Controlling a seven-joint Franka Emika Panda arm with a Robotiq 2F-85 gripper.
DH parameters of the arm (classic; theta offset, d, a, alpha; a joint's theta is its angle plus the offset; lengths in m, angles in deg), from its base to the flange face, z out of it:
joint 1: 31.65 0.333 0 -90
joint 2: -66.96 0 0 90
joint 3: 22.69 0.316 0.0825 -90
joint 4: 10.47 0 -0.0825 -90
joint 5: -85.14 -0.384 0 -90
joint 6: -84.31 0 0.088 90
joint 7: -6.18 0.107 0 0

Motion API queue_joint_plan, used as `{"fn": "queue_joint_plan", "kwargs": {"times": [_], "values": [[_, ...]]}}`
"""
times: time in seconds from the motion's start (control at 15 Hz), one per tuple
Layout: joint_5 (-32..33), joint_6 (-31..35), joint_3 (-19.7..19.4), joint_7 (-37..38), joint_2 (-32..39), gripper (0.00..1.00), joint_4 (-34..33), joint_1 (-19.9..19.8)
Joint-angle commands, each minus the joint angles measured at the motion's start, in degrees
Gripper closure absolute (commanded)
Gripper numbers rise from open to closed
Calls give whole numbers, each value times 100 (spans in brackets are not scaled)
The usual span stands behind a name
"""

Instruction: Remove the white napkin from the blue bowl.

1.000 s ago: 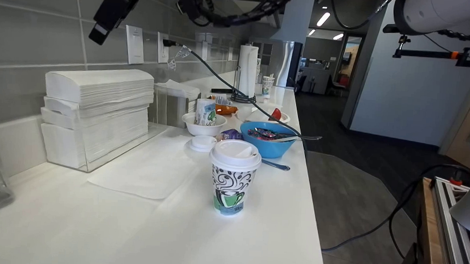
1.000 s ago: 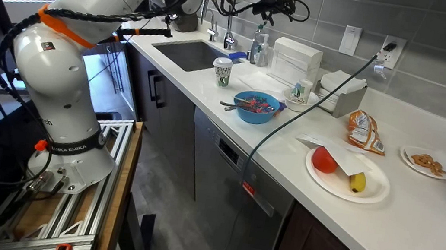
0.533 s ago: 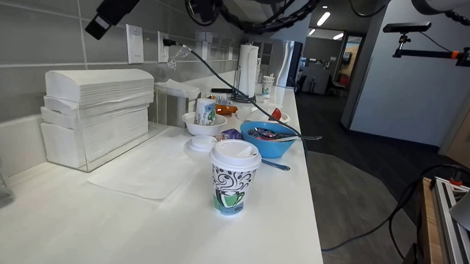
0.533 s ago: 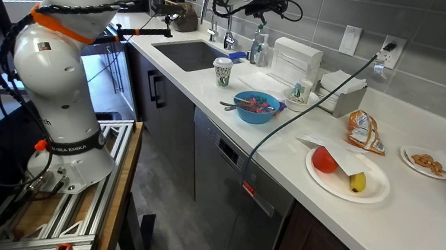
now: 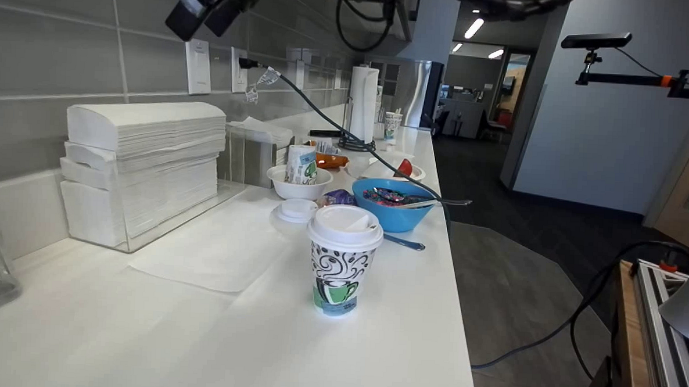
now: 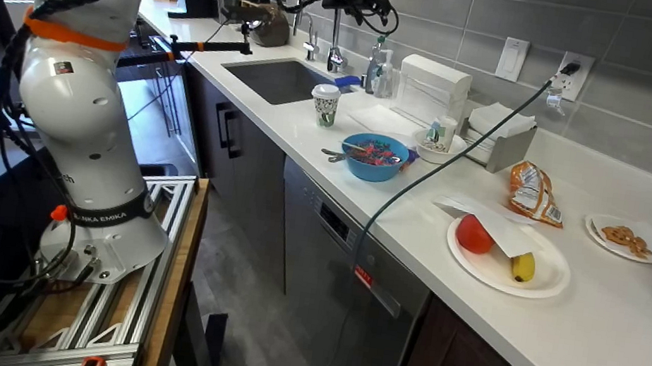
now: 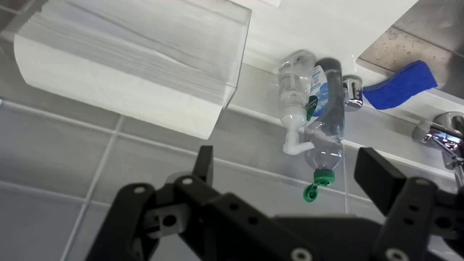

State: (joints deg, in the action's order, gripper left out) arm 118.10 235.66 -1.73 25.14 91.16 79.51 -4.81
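Note:
The blue bowl (image 5: 398,219) stands on the counter near its front edge and also shows in an exterior view (image 6: 371,170). It holds pink and blue bits, with spoons and a pale handle over its rim. I see no napkin inside it. A white napkin (image 5: 207,263) lies flat on the counter beside the towel stack; it also shows in an exterior view (image 6: 381,118). My gripper (image 7: 289,166) is open and empty, high by the tiled wall, well away from the bowl. It also shows in an exterior view (image 5: 203,23). The bowl is out of the wrist view.
A lidded paper cup (image 5: 341,269) stands in front of the bowl. A paper-towel stack (image 5: 147,173), a white bowl with a cup (image 5: 299,186) and soap bottles (image 7: 326,119) stand along the wall. A dark cable (image 6: 408,188) crosses above the counter. A plate (image 6: 535,283) holds fruit.
The arm has swung: its elbow and gripper moved left in one exterior picture, and the gripper moved right and slightly up in another. Both fingers now show there. Objects on the counter have not moved.

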Motion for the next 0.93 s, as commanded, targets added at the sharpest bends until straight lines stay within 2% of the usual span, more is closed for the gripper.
{"fn": "queue_joint_plan", "kwargs": {"times": [0.0,0.27,0.53,0.6,0.73,0.87], "values": [[-559,-179,-326,1006,-1181,0,1407,276],[-1255,-606,-152,1714,-2199,0,2601,345],[-1505,-2002,306,2443,-3280,0,3478,335],[-1308,-1547,315,2082,-2575,0,2839,176],[-1393,-1921,508,2301,-3033,0,3195,143],[-1437,-1946,545,2325,-3233,0,3357,118]]}}
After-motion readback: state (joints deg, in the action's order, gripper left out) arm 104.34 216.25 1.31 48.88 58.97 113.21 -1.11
